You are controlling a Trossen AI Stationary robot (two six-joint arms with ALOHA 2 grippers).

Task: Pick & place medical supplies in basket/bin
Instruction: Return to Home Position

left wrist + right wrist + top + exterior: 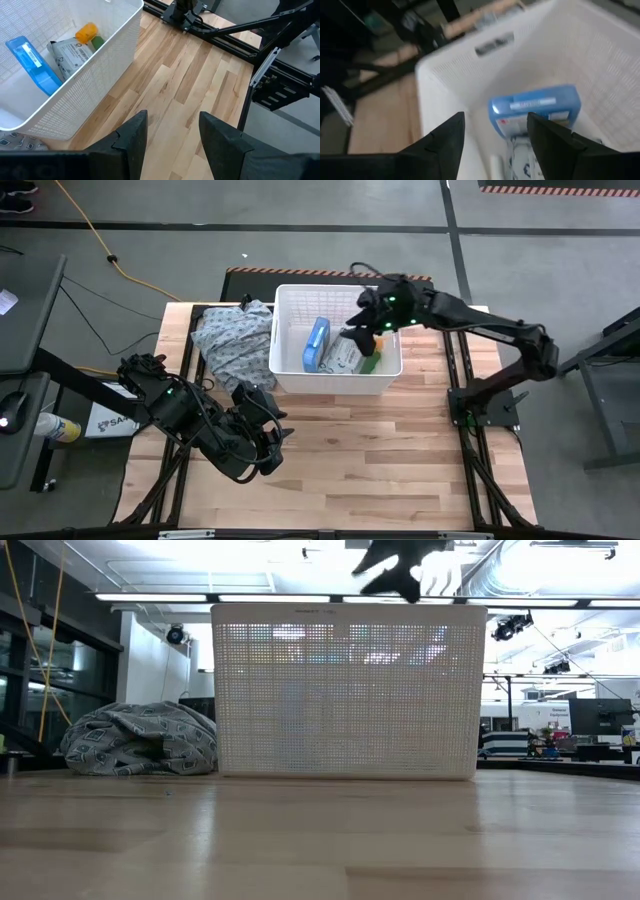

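Observation:
The white gridded basket (290, 305) stands at the table's far middle. Inside it the blue-white packet (316, 345) stands on one long edge, next to the grey-white soft pack (345, 358) and the green bar (372, 364). The left wrist view shows the orange-capped vial (86, 32) lying beside the green bar (97, 42). I cannot make out the white tube for certain. My right gripper (362, 330) hovers open over the basket's right half, above the grey-white soft pack. My left gripper (172, 140) waits open over the table near the left front, holding nothing.
A grey patterned cloth (232, 335) lies bunched against the basket's left side, also seen in the low view (140, 740). Bare wood (400, 450) stretches in front of the basket to the near edge. The right arm's base frame (210, 30) stands at the table's right edge.

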